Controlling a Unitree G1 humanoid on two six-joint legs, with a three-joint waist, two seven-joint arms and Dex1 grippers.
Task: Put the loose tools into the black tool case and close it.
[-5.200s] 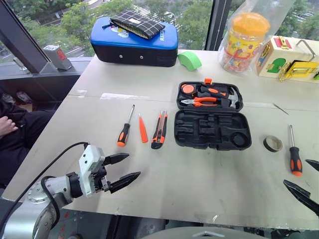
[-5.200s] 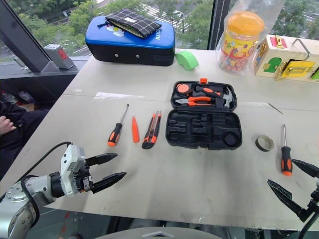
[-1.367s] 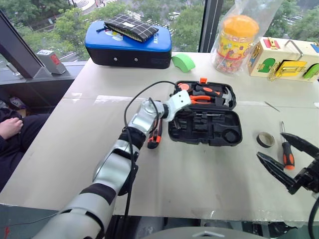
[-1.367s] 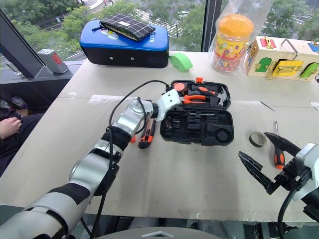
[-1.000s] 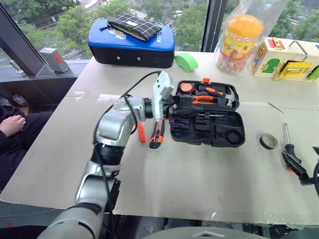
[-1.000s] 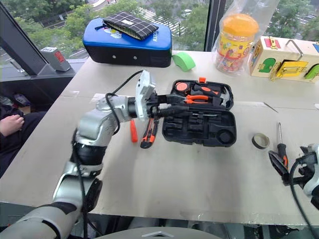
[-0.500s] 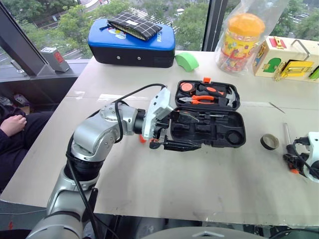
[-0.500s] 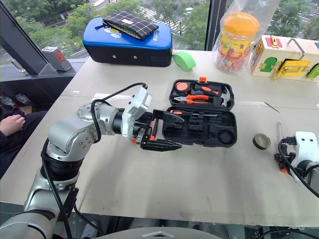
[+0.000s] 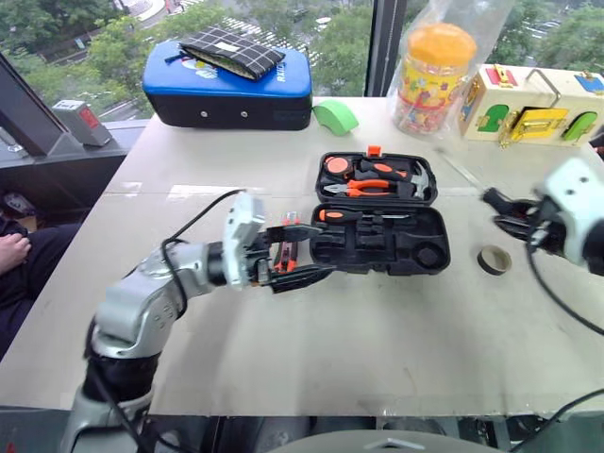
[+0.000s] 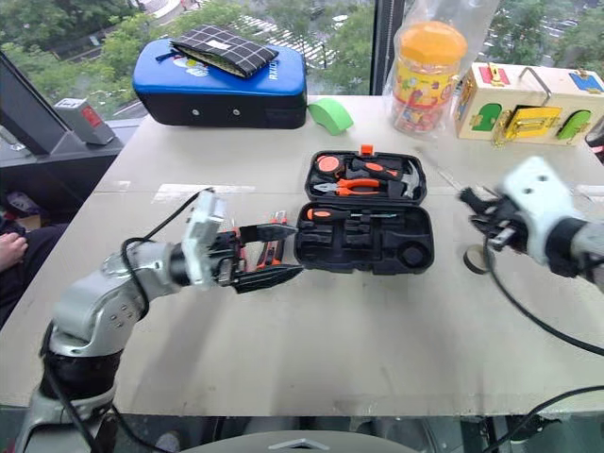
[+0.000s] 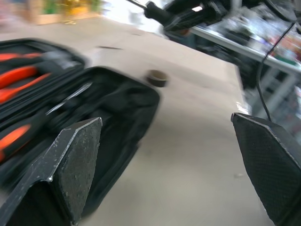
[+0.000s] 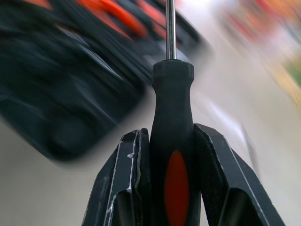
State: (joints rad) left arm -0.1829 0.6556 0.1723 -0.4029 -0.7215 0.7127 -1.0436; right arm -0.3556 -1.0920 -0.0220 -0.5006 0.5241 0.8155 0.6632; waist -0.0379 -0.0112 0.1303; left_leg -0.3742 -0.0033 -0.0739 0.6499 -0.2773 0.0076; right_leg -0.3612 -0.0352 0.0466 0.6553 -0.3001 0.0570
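On the left, the left gripper [image 9: 304,253] is seen above the table [image 9: 377,330], with its two fingers spread wide and nothing between them; it points toward the black tool case [image 9: 377,242]. Just behind it, the utility knife [image 10: 271,247] and part of a thin orange tool are partly hidden by the fingers. The case lies open in the middle of the table, and one screwdriver [image 9: 363,215] is seen lying in its lower half. To the right of the case, the small tape roll [image 9: 492,260] rests on the table. On the right, above the tape roll, the right gripper [image 12: 171,155] is closed on the second screwdriver [image 12: 172,141], whose handle is clamped between the fingers.
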